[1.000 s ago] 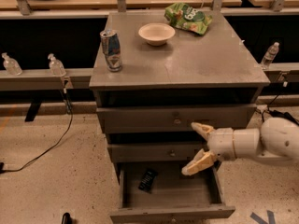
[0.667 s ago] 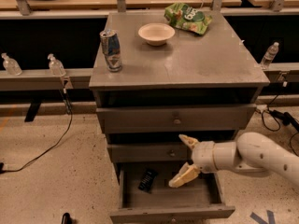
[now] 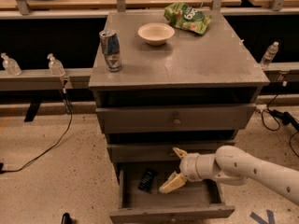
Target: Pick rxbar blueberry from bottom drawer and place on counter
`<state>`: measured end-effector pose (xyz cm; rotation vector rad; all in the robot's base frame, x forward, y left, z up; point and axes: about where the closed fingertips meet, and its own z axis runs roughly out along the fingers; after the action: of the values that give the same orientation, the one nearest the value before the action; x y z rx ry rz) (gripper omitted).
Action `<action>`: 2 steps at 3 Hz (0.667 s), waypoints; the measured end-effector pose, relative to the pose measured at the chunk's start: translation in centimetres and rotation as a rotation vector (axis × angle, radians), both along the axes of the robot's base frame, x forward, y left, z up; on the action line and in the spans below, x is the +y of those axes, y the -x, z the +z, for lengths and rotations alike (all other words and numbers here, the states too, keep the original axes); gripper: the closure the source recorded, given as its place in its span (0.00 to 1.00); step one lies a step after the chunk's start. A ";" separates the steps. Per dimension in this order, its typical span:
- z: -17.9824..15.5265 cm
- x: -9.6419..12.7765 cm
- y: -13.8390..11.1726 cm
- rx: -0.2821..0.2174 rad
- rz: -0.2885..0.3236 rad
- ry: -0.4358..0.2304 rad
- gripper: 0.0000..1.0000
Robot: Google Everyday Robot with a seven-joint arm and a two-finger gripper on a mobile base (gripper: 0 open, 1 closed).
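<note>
Bottom drawer is pulled out w/ the snack bar lying flat inside, left part. Gripper sits over the drawer just right of the bar, fingers spread, holding nothing. Counter: can near-left, bowl & chip bag far.

The bottom drawer stands pulled out at lower centre, open from above; the middle drawer overhangs its back. The gripper, fingers spread, fills its right half beside the rxbar blueberry. On the counter, the can, bowl and chip bag crowd the upper part; the near strip lies free.
</note>
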<state>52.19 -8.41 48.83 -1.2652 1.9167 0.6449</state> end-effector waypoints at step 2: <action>-1.0 0.9 -0.1 0.020 0.051 -0.017 0.00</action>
<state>52.29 -7.46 47.81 -1.3054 1.8965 0.7017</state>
